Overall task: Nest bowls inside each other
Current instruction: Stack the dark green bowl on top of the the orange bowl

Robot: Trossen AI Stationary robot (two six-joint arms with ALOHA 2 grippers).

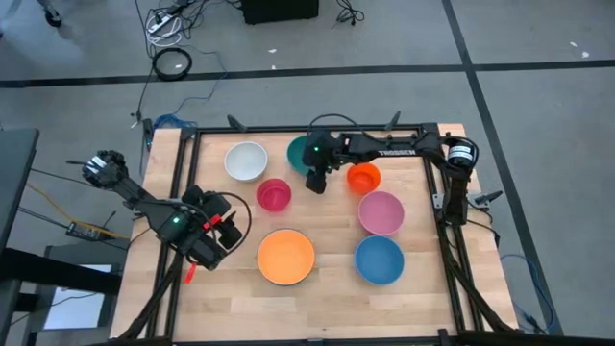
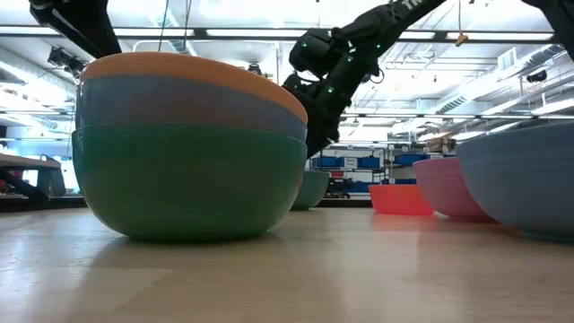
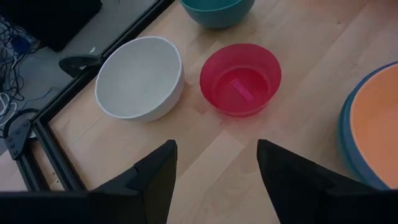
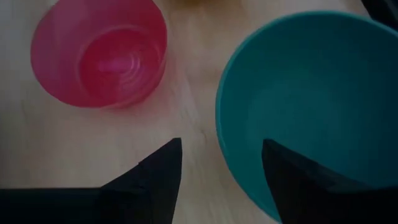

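We see the right tool [image 1: 315,183] half open, empty, over the round teal plastic bowl's [image 4: 311,99] rim near the desk's [image 1: 336,298] far edge. The left tool [image 1: 223,231] gapes empty by the left edge. Bare wood lies between the small red plastic bowl [image 1: 274,194] and the teal one.

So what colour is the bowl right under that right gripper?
Teal; the right wrist view shows it best.

A wooden table [image 1: 423,288] in a black frame [image 1: 179,173]; cables [image 1: 173,63] and a black box [image 1: 279,10] lie on the grey floor [image 1: 538,96] behind.

Smooth plastic bowls: the red bowl [image 3: 240,78] translucent and glossy, the white bowl [image 3: 140,78] matt, on the pale wood-grain table [image 3: 292,43].
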